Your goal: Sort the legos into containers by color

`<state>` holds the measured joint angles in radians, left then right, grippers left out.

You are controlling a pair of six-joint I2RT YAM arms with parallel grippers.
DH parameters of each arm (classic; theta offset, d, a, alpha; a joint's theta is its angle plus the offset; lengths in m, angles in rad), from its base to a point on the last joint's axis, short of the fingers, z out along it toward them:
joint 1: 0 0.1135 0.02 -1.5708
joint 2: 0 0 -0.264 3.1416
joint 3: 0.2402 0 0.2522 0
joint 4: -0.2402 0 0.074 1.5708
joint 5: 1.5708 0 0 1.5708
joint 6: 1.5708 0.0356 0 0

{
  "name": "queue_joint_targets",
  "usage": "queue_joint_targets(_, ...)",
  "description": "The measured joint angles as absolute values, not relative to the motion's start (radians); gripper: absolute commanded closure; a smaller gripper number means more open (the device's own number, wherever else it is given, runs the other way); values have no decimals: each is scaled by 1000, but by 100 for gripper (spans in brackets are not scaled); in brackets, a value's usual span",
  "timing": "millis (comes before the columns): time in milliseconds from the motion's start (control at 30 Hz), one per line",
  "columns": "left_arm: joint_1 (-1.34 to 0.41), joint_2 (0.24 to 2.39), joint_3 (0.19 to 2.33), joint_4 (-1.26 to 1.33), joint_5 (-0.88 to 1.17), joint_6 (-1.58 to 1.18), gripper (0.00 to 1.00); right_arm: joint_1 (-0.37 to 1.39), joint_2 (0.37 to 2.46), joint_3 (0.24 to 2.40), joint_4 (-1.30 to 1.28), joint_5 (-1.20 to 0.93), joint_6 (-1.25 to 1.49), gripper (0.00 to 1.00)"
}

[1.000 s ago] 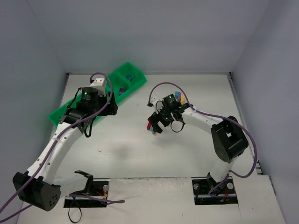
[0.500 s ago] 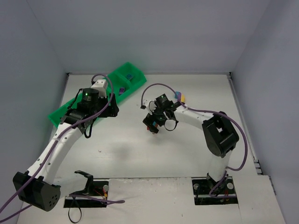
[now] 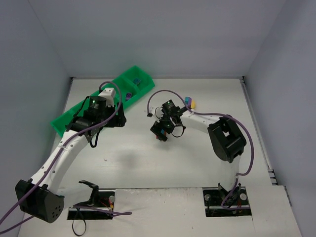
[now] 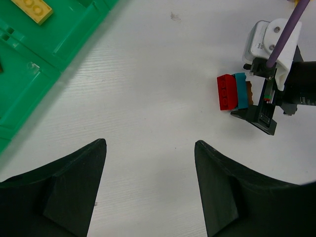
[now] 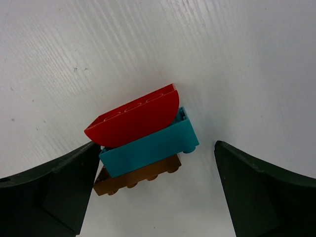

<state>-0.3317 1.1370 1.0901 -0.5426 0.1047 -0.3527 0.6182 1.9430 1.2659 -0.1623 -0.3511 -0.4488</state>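
A stack of three legos [image 5: 143, 140], red on teal on brown-orange, lies on its side on the white table. My right gripper [image 5: 155, 148] is open around it; the left finger [image 5: 74, 182] touches the stack's end and the right finger stands apart. From above, that stack [image 3: 157, 133] sits mid-table under the right gripper [image 3: 161, 132]. My left gripper [image 4: 149, 148] is open and empty over bare table beside the green tray of containers [image 4: 29, 64], where a yellow lego [image 4: 32, 7] lies. The left wrist view also shows the stack [image 4: 234, 91].
The green tray [image 3: 74, 114] runs diagonally at the far left, with purple legos [image 3: 129, 95] and a blue one [image 3: 138, 80] in its compartments. A purple and yellow cluster of legos [image 3: 189, 102] lies behind the right arm. Walls enclose the table.
The right arm's elbow has swung left and its wrist has turned, with the gripper staying over the stack. The left gripper has barely moved.
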Motion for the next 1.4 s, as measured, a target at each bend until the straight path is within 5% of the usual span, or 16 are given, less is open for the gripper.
queue_joint_targets(200, -332, 1146, 1082, -543, 115, -354, 34, 618, 1956, 1268, -169, -351, -459, 11)
queue_joint_targets(367, -332, 1157, 1080, -541, 136, -362, 34, 618, 1960, 1268, -169, -351, -467, 27)
queue_joint_targets(467, -332, 1163, 1070, -537, 146, -371, 34, 618, 1960, 1268, -168, -355, -466, 40)
queue_joint_targets(600, -332, 1179, 1066, -533, 162, -379, 34, 618, 1959, 1264, -162, -365, -451, 71)
queue_joint_targets(767, -332, 1198, 1060, -508, 189, -403, 34, 618, 1942, 1232, -121, -375, -423, 86)
queue_joint_targets(1400, -413, 1389, 1047, -245, 415, -696, 33, 649, 1616, 961, 150, -416, -201, 100)
